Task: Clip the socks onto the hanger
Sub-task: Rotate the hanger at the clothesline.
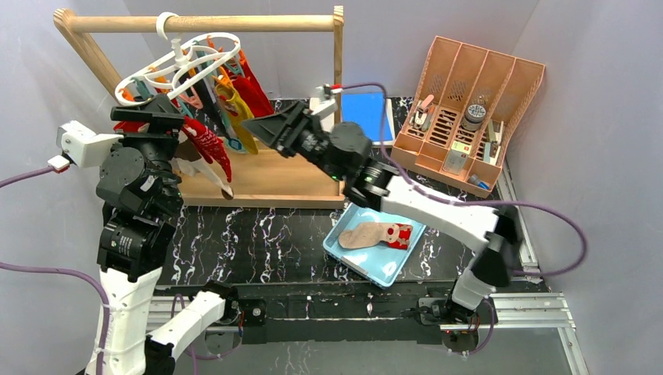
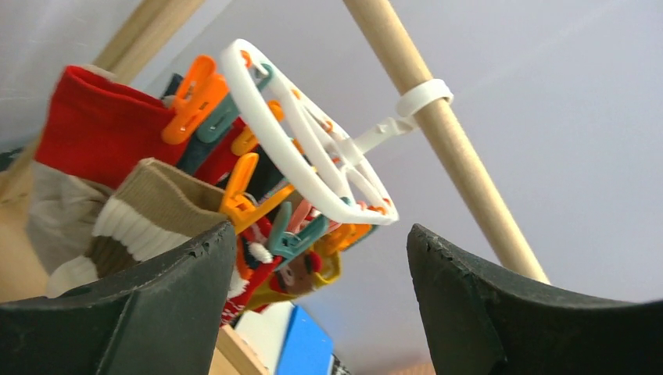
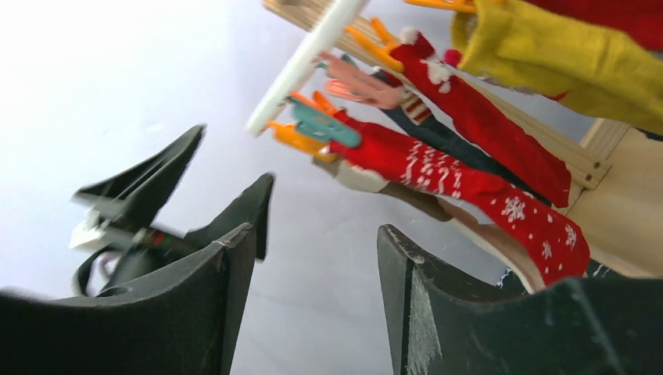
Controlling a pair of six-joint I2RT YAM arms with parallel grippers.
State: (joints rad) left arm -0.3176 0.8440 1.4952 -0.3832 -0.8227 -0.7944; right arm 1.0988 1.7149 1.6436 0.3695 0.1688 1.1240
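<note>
– Overhead only, a sock [image 1: 374, 234] is seen in the blue tray [image 1: 387, 269]; other socks [image 1: 209, 144] are clipped to the hanger [image 1: 184, 62].
– Noted. Left gripper [image 2: 320, 234] and right gripper [image 3: 313, 230] are held raised beside it, both spread, empty.

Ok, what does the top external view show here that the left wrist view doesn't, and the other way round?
Only the top view: the blue tray with one tan-and-red sock lying in it, and the pink organizer.
Only the left wrist view: the underside of the white hanger, a ribbed beige cuff at an orange clip, and the left gripper open and empty.
Both: the hanger hooked on the wooden rail, with red socks hanging.
</note>
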